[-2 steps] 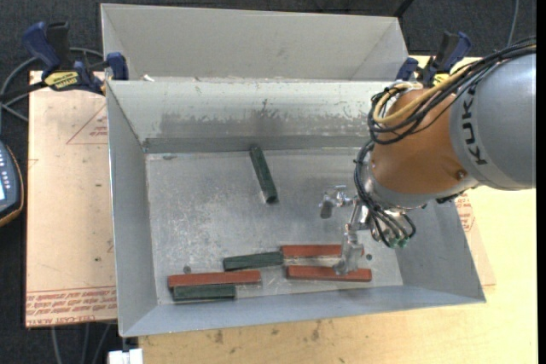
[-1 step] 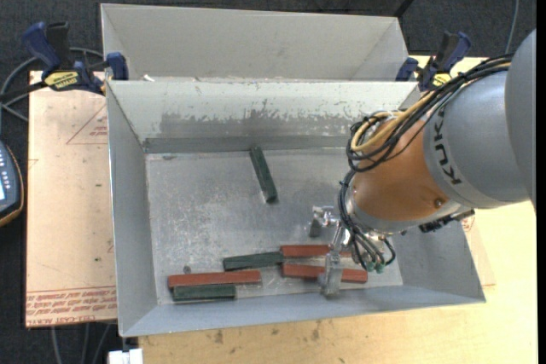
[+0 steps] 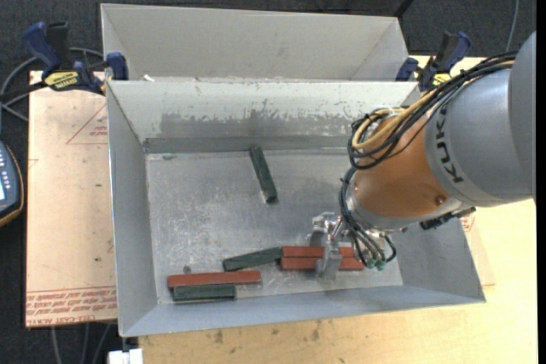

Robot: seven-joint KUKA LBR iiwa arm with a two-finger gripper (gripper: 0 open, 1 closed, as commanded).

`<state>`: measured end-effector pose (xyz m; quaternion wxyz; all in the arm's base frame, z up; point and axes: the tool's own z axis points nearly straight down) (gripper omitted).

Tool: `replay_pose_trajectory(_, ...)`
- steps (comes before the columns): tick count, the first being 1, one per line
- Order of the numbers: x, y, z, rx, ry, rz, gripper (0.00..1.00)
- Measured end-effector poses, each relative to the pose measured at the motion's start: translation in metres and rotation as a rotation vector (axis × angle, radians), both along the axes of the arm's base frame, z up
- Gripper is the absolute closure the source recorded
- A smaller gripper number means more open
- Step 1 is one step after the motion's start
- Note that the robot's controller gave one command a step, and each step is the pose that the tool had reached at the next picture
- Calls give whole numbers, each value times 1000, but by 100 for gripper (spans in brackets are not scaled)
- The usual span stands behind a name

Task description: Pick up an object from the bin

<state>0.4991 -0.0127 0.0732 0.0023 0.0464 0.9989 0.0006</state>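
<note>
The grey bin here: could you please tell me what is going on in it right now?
The KUKA arm reaches into the bin from the right; its gripper is low over a red bar near the front right. A dark green bar lies just left of it, a second red bar and second green bar at front left, a third green bar alone farther back.

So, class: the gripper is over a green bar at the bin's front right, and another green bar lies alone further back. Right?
Not quite: the camera view shows the gripper over a red bar, not green, at the front right of the bin. A green bar does lie alone further back.
</note>
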Motion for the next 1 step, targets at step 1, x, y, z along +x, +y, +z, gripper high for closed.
replay_pose_trajectory(1, 19, 16, 166, 0, -7, -36, 100)
